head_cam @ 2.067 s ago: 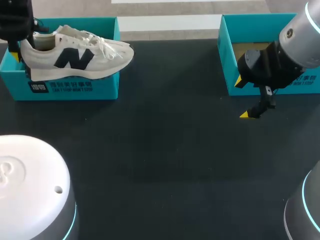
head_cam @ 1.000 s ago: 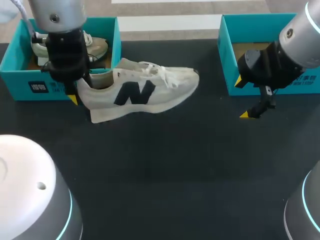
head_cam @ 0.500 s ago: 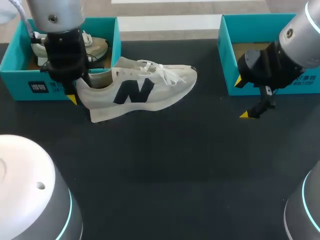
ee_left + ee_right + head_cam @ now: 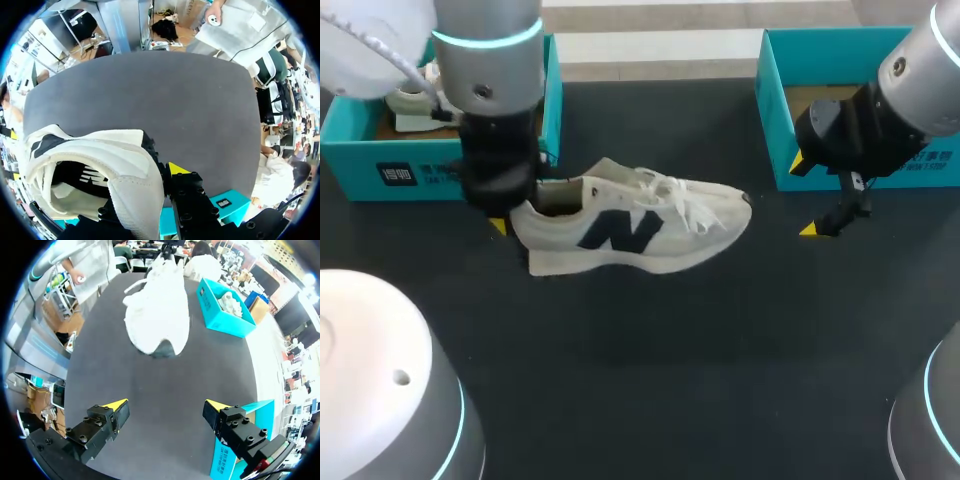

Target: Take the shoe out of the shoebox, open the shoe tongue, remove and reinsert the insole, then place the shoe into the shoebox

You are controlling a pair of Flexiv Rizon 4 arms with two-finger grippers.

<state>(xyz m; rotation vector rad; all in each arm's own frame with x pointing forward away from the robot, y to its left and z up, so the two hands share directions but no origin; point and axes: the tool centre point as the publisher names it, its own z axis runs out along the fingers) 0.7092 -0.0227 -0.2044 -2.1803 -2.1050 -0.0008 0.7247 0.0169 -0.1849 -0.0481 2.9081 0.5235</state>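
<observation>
Head view. Left gripper (image 4: 512, 216): clenched on the heel of the shoe (image 4: 640, 228), toe pointing away from it toward the right gripper (image 4: 804, 195). Since the earlier frames the shoe has left the left box (image 4: 450, 172) and moved out high over the table (image 4: 650, 380); take-out looks done, tongue next. The sole is not touching the table. Right gripper: unmoved, spread, empty, just before the right box (image 4: 772, 110).

Left wrist view. Gripper (image 4: 150, 190): heel collar pinched between its fingers; shoe (image 4: 95, 160) beside and ahead; bare dark table (image 4: 175, 100) beyond.

Right wrist view. Gripper (image 4: 166, 407): released; shoe (image 4: 157, 315) well ahead, toe-on; left box (image 4: 220, 315) beside the shoe.
</observation>
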